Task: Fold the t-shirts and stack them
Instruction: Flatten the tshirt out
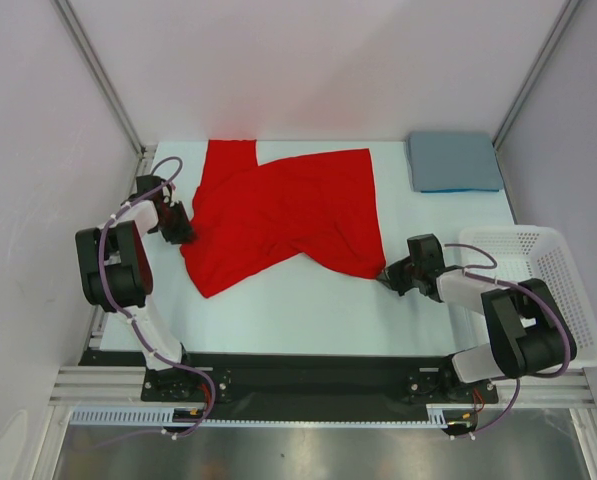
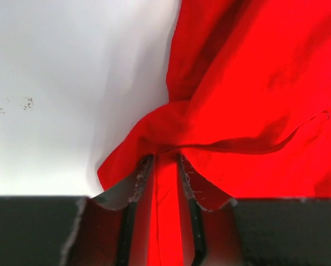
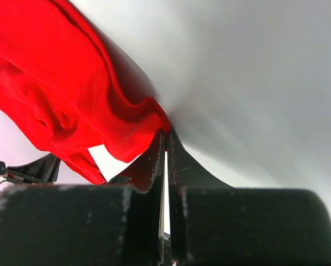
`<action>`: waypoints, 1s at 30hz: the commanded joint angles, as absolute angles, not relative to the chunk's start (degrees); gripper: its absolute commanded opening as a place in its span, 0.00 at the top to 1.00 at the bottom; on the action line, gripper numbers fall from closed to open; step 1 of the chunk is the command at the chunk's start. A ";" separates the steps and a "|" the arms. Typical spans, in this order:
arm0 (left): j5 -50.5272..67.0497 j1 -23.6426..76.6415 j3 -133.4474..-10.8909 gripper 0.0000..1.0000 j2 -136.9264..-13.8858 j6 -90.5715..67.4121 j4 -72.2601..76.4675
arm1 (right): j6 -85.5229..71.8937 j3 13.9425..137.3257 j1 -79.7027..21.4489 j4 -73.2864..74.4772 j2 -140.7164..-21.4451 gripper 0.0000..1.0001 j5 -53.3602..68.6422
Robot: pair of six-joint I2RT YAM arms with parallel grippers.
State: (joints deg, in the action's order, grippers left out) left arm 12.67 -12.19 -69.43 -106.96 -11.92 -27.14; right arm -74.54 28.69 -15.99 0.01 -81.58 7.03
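Observation:
A red t-shirt (image 1: 283,215) lies crumpled and partly spread on the white table (image 1: 308,300). My left gripper (image 1: 183,232) is at its left edge, closing on a fold of the red cloth (image 2: 166,183) that runs between the fingers. My right gripper (image 1: 386,275) is at the shirt's lower right corner, fingers pressed together on the tip of the red cloth (image 3: 154,113). A folded blue-grey t-shirt (image 1: 454,161) lies at the back right of the table.
A white plastic basket (image 1: 538,290) stands at the right edge, beside the right arm. White walls with metal frame posts enclose the table at the back and sides.

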 commanded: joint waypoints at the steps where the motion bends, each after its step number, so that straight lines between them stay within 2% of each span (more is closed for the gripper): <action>1: 14.94 -12.57 -70.40 0.73 -106.26 -10.99 -24.87 | -73.83 29.27 -15.91 2.02 -83.41 1.00 6.33; 11: 15.38 -12.48 -71.37 0.73 -107.58 -11.16 -24.79 | -73.30 29.71 -15.73 1.85 -83.85 1.00 6.68; 17: 14.68 -12.57 -72.07 0.84 -108.63 -11.60 -24.87 | -72.34 30.32 -15.47 2.63 -83.85 1.00 6.86; 21: 13.98 -12.48 -71.98 1.00 -108.02 -11.95 -25.05 | -71.37 30.94 -15.38 3.34 -83.76 1.00 6.77; 26: 13.45 -12.22 -71.72 1.00 -101.80 -14.32 -24.96 | -65.77 35.32 -15.12 6.94 -85.59 1.00 6.41; 30: 15.55 -10.55 -74.43 1.00 -95.91 -17.30 -23.73 | -58.83 44.02 -14.94 13.78 -88.41 1.00 5.28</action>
